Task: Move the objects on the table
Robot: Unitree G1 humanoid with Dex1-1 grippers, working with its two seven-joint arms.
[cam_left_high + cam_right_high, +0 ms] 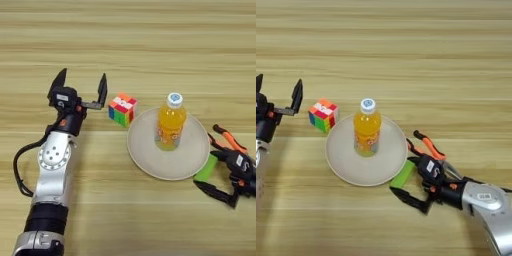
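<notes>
Straddling rectangular green block (404,174): right pincer (408,167).

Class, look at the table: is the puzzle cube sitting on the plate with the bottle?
No: the puzzle cube rests on the table just left of the plate, where only the bottle stands.
</notes>
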